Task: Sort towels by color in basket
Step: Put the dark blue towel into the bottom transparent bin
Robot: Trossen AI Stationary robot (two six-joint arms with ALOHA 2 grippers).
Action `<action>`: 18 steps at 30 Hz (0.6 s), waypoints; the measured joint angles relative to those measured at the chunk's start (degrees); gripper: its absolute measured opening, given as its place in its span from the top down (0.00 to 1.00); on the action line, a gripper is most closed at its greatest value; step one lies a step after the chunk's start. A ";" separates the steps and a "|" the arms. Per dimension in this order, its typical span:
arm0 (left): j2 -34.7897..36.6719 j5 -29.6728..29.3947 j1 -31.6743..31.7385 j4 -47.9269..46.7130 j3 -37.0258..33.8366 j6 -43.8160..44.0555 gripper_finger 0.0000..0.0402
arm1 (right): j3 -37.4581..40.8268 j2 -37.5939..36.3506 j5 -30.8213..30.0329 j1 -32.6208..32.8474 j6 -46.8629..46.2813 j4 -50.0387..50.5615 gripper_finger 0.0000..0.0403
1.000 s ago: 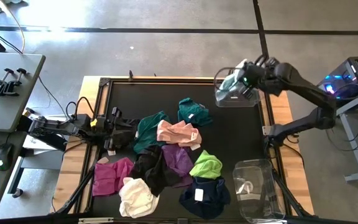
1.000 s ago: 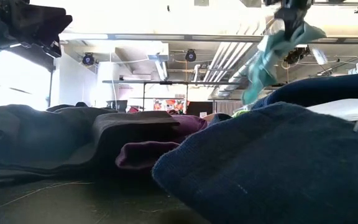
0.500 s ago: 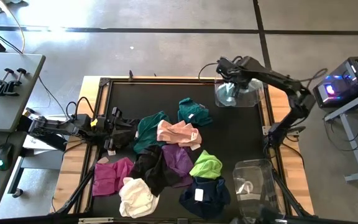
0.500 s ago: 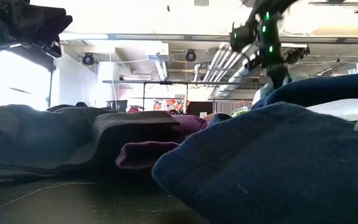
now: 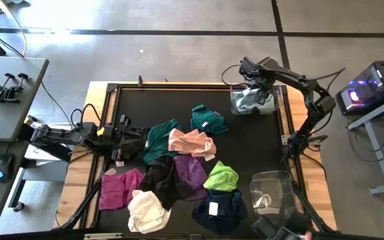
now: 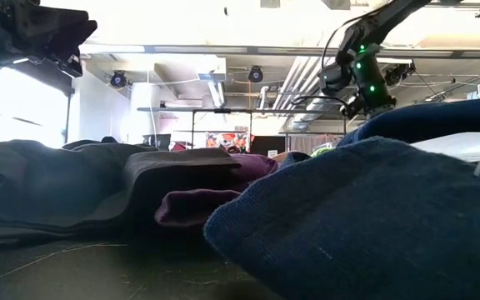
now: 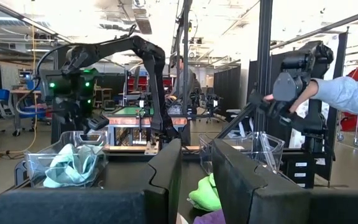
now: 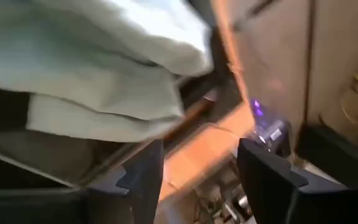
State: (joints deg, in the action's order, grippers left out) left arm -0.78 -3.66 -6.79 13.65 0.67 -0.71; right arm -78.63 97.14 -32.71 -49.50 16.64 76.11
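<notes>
Looking down from above, you have these to check:

Right gripper: your right gripper (image 5: 251, 75) hangs over the clear plastic bin (image 5: 270, 109) at the far right corner of the black table mat (image 5: 252, 143); its fingers (image 8: 143, 175) stand apart with nothing between them.

Pale blue towel: the soft pale blue-green cloth (image 5: 250, 100) lies crumpled inside that far bin, free of the gripper; your right wrist view shows it (image 8: 92, 68) just beyond the fingers.

Left gripper: your left gripper (image 5: 129, 137) rests low at the left side of the mat, just beside the pile; its two dark fingers (image 7: 160, 177) show a gap between them and grip nothing.

Second bin: another clear plastic bin (image 5: 272, 193) sits at the near right edge of the mat.

Pile in the middle: two teal cloths (image 5: 209, 120) at the far side, a peach-pink one (image 5: 192, 142) between them, a purple one (image 5: 191, 172) under that, a black one (image 5: 155, 181) beside it, a lime green one (image 5: 221, 177) on top of a navy one (image 5: 220, 208), a magenta one (image 5: 121, 188) at the near left, and a cream one (image 5: 147, 211) touching it.

Person: a light blue sleeve and hand (image 7: 328, 93) reach towards equipment beyond the table in your left wrist view.
</notes>
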 joint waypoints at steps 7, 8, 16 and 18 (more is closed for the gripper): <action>0.00 -0.05 0.00 0.00 0.00 0.00 0.81 | 0.43 -1.11 14.73 -0.46 1.18 -10.36 0.53; 0.00 -0.07 0.00 0.00 0.00 0.00 0.81 | 1.16 -1.13 14.97 -0.48 0.83 -14.39 0.54; 0.00 -0.13 0.00 0.00 0.00 0.00 0.81 | 7.89 -0.19 22.46 -1.25 -3.74 -25.72 0.63; 0.00 -0.15 0.00 -0.04 0.00 0.00 0.81 | 8.06 -0.33 20.17 -1.18 -3.76 -25.74 0.65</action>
State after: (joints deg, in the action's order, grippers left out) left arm -0.78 -3.81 -6.79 13.61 0.67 -0.71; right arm -70.57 96.80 -12.54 -50.68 12.88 50.37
